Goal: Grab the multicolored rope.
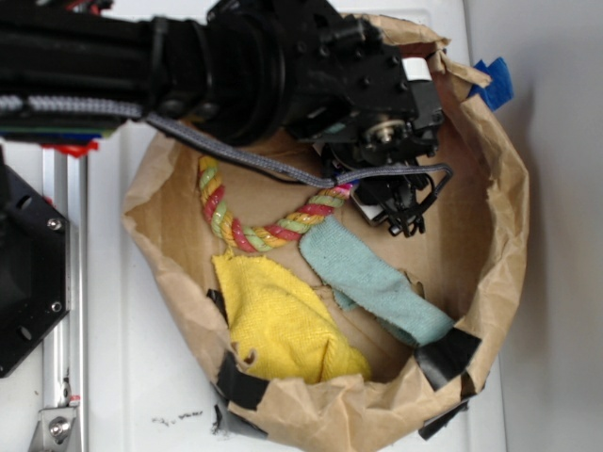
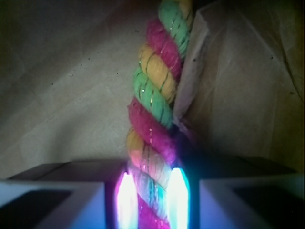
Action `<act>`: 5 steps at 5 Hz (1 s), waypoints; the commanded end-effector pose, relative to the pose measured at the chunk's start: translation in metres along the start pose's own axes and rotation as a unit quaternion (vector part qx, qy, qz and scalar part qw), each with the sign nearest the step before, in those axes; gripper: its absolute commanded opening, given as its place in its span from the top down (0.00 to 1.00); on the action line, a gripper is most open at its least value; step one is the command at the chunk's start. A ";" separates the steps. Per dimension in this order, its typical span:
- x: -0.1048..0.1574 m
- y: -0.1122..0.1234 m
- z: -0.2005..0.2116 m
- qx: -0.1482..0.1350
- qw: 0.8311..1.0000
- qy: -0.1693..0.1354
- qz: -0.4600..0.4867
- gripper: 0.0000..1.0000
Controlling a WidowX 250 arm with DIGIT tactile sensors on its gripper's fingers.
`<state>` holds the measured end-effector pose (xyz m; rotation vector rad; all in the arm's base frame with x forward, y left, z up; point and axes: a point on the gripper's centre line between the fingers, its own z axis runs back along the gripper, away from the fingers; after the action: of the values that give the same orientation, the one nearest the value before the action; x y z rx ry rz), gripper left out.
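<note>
The multicolored rope, twisted from red, yellow and pale green strands, lies curved on the floor of a brown paper bowl. Its right end runs under my gripper near the bowl's middle. In the wrist view the rope stretches straight away from the camera over the brown paper. Its near end sits between the two glowing pads, which touch it on both sides. My gripper is shut on that end.
A yellow cloth lies in the bowl's front left part. A teal cloth lies beside it, just below the rope's right end. Black tape patches the bowl's front rim. The crumpled paper wall rings the bowl all round.
</note>
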<state>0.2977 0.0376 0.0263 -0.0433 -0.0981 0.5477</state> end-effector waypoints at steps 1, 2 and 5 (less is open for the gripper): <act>-0.008 -0.007 0.060 -0.034 0.990 -0.015 -0.135 1.00; -0.035 -0.011 0.112 -0.067 0.970 -0.048 -0.229 1.00; -0.045 -0.027 0.138 -0.014 0.974 -0.036 -0.224 1.00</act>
<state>0.2517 -0.0054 0.1465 -0.0236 -0.1198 0.1288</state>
